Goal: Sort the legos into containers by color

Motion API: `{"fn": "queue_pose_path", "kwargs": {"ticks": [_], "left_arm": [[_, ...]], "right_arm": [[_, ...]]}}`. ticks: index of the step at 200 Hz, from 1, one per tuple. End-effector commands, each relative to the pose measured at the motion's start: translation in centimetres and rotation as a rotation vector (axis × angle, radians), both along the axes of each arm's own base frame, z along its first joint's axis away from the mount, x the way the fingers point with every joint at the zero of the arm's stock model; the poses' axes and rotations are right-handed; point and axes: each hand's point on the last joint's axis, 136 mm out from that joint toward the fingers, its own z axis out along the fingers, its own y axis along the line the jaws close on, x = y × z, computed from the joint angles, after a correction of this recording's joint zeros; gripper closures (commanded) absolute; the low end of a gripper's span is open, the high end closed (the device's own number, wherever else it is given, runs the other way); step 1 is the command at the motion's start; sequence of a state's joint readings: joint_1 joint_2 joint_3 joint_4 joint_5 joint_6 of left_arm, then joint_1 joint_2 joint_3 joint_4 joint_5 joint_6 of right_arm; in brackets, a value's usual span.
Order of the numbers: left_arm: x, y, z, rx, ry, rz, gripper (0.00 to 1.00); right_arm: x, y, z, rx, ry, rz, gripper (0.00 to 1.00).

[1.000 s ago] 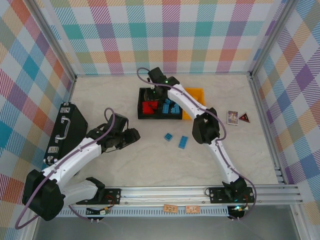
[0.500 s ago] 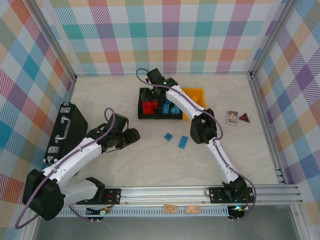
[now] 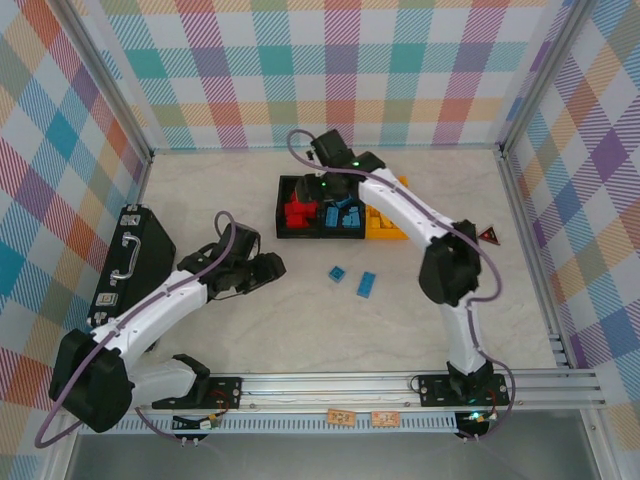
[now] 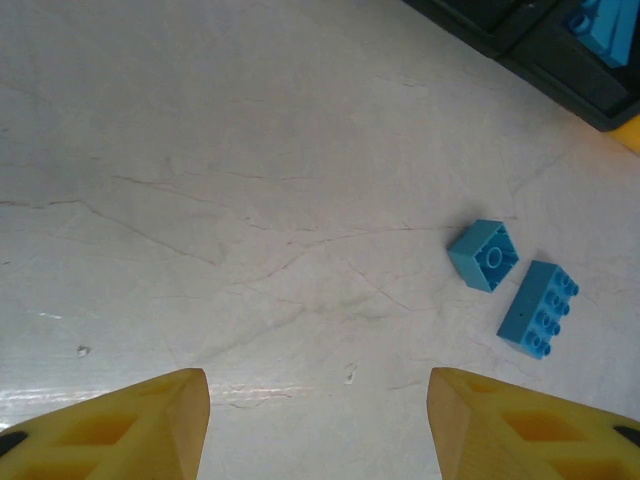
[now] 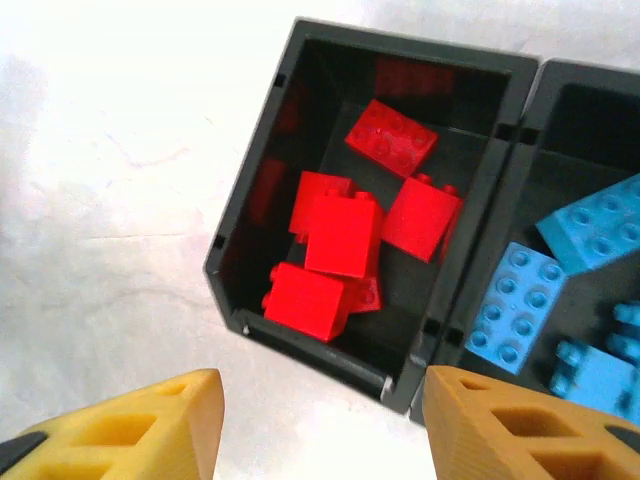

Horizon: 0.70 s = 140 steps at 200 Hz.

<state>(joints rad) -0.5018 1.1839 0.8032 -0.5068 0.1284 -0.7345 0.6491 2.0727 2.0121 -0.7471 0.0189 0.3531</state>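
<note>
Two blue legos lie loose on the table [image 3: 250, 200], in open space between the row of containers and the arm bases. The square blue brick [image 4: 484, 255] rests with its hollow underside up. The oblong blue brick [image 4: 538, 308] lies just beside it without touching, with studs showing along one long edge. The three containers stand joined in a row toward the far side of the table. The left bin [image 5: 250, 220] is black and holds the red bricks [image 5: 340, 235], roughly half a dozen piled loosely on one another. The middle bin [image 5: 585, 78] is also black and holds several blue bricks [image 5: 520, 305], studs up or tilted. The yellow-orange bin [image 3: 380, 230] closes the row on the right; the right arm crosses above it and leaves yellow bricks in it visible. The right gripper [image 5: 322, 385] hangs over the near edge of the left bin, its fingers [image 5: 180, 420] spread apart with nothing between them. The left gripper [image 4: 315, 385] hovers above bare table, well apart from the containers and to the left of the two loose bricks; its fingers [image 4: 140, 420] also stand apart and empty. A black case [image 3: 128, 255] with a handle lies at the left edge of the table, beside the left arm.
</note>
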Motion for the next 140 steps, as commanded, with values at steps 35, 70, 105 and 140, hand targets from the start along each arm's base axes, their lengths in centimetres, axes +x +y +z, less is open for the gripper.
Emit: {"fn": "queue_pose_path", "kwargs": {"ticks": [35, 70, 105, 140], "left_arm": [[1.2, -4.2, 2.5, -0.105, -0.099, -0.193, 0.4], [0.5, -6.3, 2.5, -0.139, -0.106, -0.296, 0.4], [-0.1, -7.5, 1.7, -0.122, -0.095, -0.341, 0.4], [-0.7, -8.3, 1.1, -0.113, -0.08, -0.368, 0.4]], "right_arm": [[-5.8, -5.8, -1.5, -0.024, 0.037, -0.124, 0.41], [-9.4, -10.1, -4.4, -0.092, 0.115, -0.238, 0.35], [-11.9, -12.3, -8.3, -0.136, 0.215, -0.322, 0.32], [-13.6, -13.2, -11.8, -0.152, 0.298, -0.382, 0.31]]}}
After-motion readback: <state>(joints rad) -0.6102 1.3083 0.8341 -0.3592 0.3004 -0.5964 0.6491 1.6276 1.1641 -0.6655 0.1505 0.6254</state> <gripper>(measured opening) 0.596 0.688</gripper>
